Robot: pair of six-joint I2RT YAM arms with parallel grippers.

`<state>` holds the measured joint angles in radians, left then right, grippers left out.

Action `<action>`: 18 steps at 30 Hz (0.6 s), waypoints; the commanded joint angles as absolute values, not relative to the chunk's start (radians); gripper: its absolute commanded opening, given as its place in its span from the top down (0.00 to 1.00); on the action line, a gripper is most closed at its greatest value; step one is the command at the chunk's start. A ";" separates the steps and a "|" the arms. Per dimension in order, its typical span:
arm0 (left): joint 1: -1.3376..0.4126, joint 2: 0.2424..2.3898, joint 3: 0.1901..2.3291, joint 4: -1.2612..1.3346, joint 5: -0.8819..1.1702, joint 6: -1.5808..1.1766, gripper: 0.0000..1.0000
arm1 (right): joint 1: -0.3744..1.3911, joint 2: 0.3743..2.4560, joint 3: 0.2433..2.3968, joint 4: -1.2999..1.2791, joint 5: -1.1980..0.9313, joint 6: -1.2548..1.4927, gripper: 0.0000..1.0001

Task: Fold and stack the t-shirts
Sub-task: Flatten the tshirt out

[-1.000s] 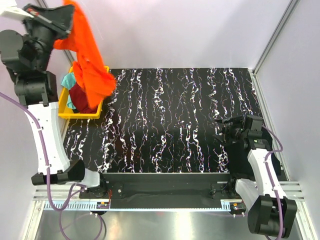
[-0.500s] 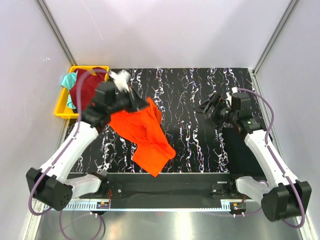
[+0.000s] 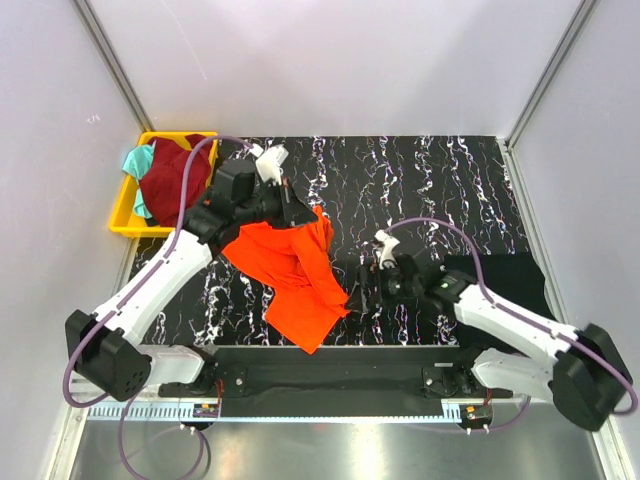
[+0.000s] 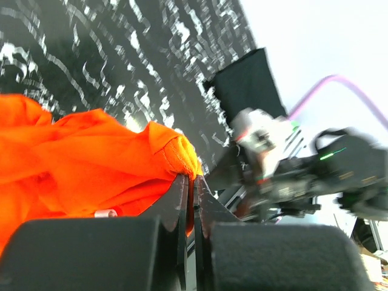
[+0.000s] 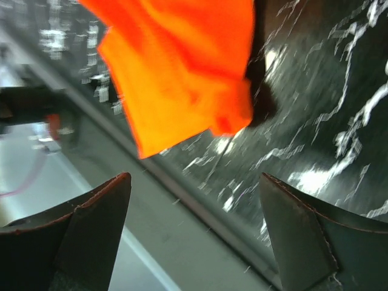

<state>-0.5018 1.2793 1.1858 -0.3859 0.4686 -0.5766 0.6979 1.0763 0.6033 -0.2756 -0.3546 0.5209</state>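
left end effector (image 4: pixel 193 180) pinches orange t-shirt (image 3: pixel 295 275) — right end effector (image 5: pixel 194 180) gapes

T-shirt (image 3: pixel 300 290) just left of right pincer (image 3: pixel 360 287)

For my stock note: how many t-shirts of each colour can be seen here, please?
Orange t-shirt: 1
Maroon t-shirt: 1
Teal t-shirt: 1
Black t-shirt: 1
Total: 4
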 commanded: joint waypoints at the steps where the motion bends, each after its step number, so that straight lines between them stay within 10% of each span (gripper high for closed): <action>1: -0.500 1.267 1.261 -0.350 0.520 -0.584 1.00 | 0.776 1.156 0.629 -0.138 -0.125 0.397 0.08; 5: -0.500 1.246 1.269 -0.370 0.515 -0.591 1.00 | 0.781 1.328 0.675 -0.091 -0.090 0.321 0.22; 13: -0.500 1.226 1.284 -0.385 0.514 -0.600 1.00 | 0.795 1.417 0.660 0.155 -0.253 0.319 0.20; 18: -0.500 1.195 1.292 -0.394 0.502 -0.606 1.00 | 0.796 1.492 0.672 0.213 -0.276 0.380 0.45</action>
<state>-0.5014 1.2514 1.2293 -0.4271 0.4789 -0.5949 0.7864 1.4570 0.6514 0.0956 -0.2329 0.3485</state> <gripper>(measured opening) 0.024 0.565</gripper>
